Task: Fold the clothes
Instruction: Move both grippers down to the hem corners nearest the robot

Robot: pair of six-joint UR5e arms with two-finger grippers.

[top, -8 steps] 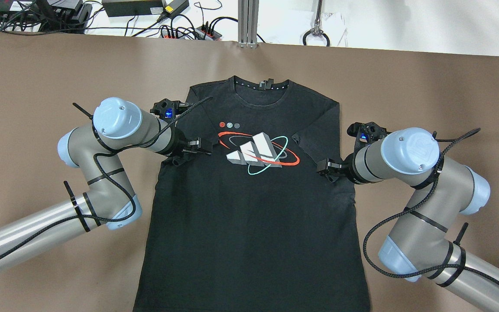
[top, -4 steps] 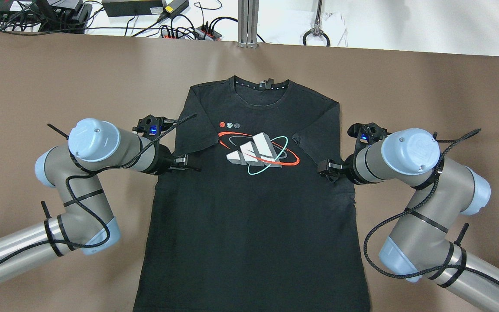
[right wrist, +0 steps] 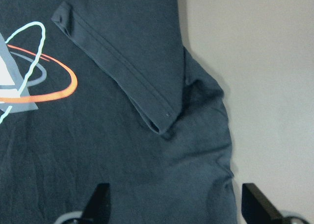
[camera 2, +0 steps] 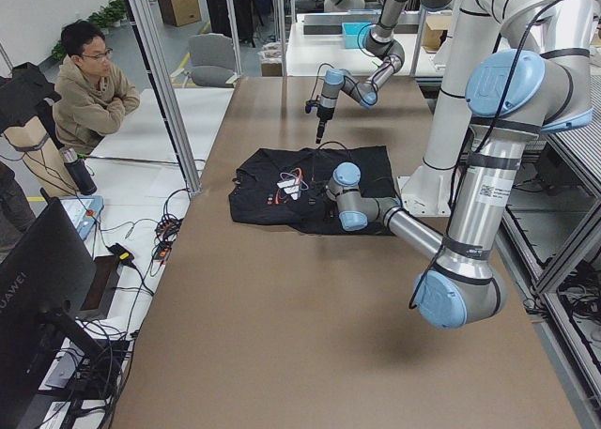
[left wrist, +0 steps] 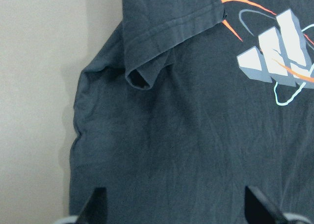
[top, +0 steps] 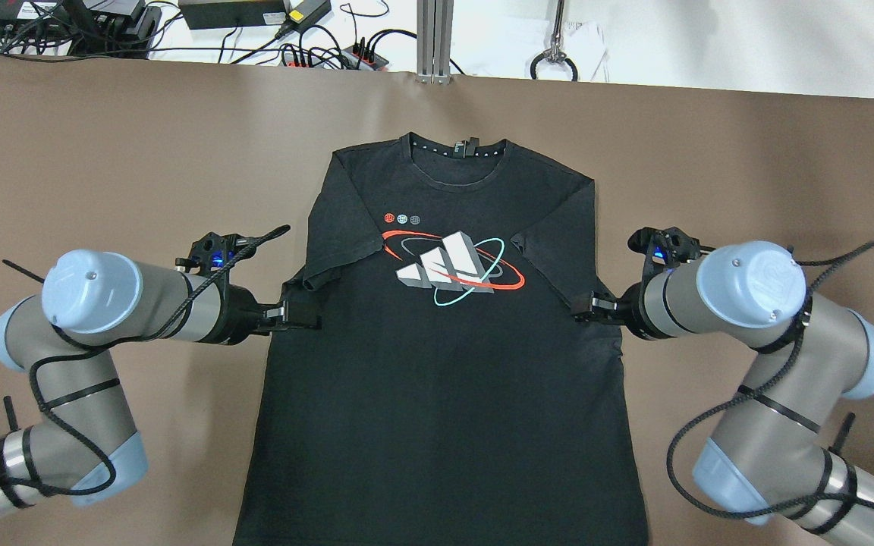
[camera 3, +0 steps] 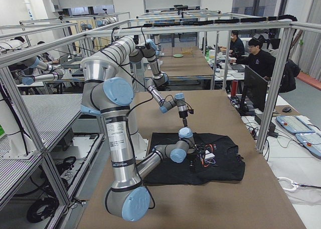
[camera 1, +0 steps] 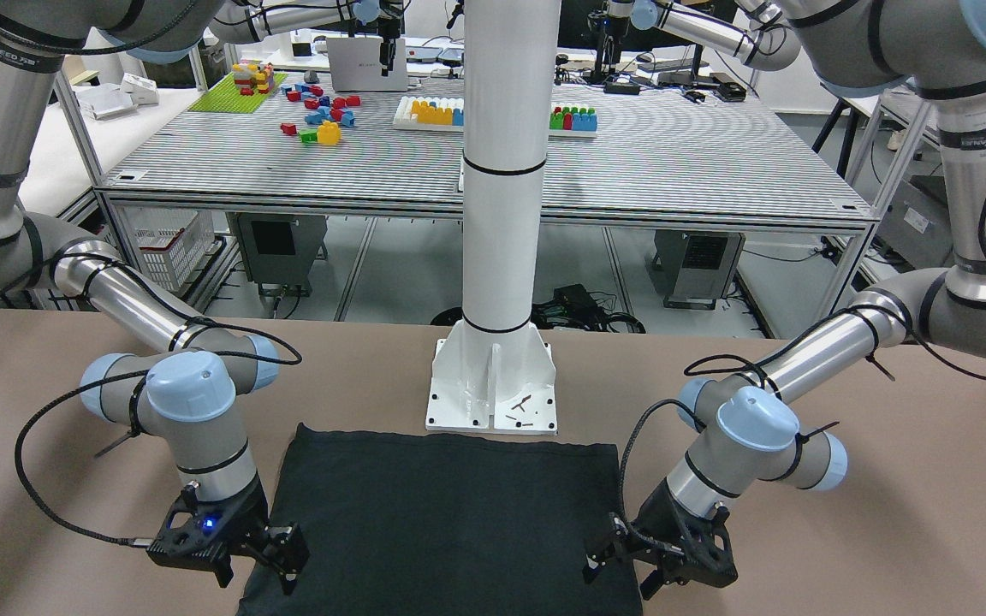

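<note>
T-shirt (top: 444, 379) flat, sleeves tucked in. Left gripper (top: 300, 318) and right gripper (top: 583, 309) hang over its side edges, fingers wide. White pillar base (camera 1: 493, 389) sits at the hem.

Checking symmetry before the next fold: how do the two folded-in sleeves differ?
The sleeve by the left gripper touches the red ring of the logo; the sleeve by the right gripper stops just short of the logo. The left one's lower corner curls open; the right one's lies flatter. Both are folded onto the T-shirt's chest.
</note>
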